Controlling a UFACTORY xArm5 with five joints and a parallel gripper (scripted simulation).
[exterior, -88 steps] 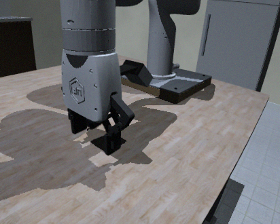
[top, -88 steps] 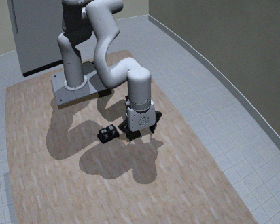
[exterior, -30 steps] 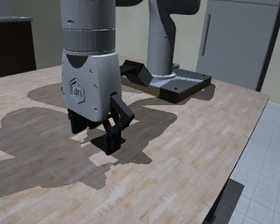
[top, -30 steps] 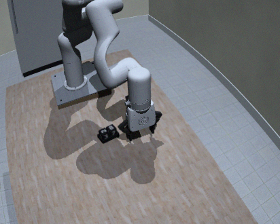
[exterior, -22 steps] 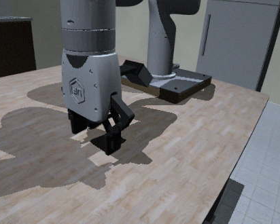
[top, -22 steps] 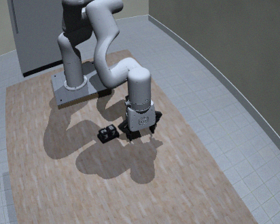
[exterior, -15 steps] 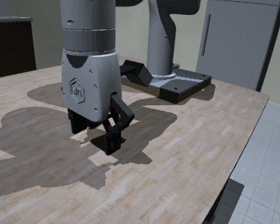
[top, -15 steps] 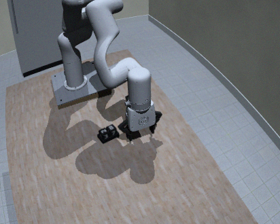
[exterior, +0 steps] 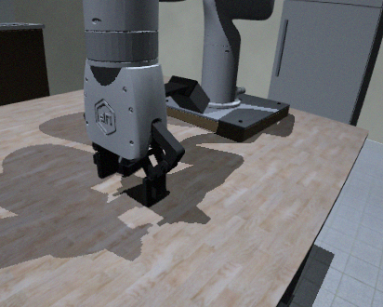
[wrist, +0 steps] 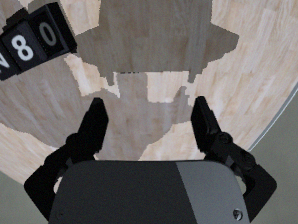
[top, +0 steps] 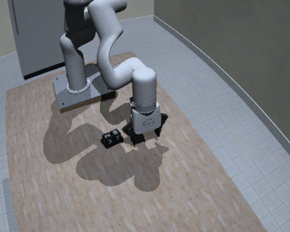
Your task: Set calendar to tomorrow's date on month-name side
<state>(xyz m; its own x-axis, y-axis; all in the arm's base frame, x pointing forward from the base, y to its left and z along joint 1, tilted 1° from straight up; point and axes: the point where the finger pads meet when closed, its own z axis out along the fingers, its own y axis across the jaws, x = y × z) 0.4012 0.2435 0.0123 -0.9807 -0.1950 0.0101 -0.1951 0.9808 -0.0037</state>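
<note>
The calendar's black tray [wrist: 70,40] lies on the table to the left of my gripper. Two black cubes with white characters stand side by side in it. The right cube [top: 115,132] [wrist: 21,49] shows an 8 on top and a dimmer 0 on the side towards my gripper in the wrist view. The left cube [top: 107,136] [wrist: 4,62] is cut off there, with part of a character showing. The month's name and the front digits are not readable. My gripper [top: 146,140] [wrist: 149,107] is open and empty, low over the table beside the calendar. It hides the calendar in the exterior view.
The arm's base plate [top: 61,97] [exterior: 261,113] stands at the back of the wooden table [top: 96,207] [exterior: 238,251]. Large arm shadows fall around the calendar and gripper. The table's right edge is beyond the gripper in the top view.
</note>
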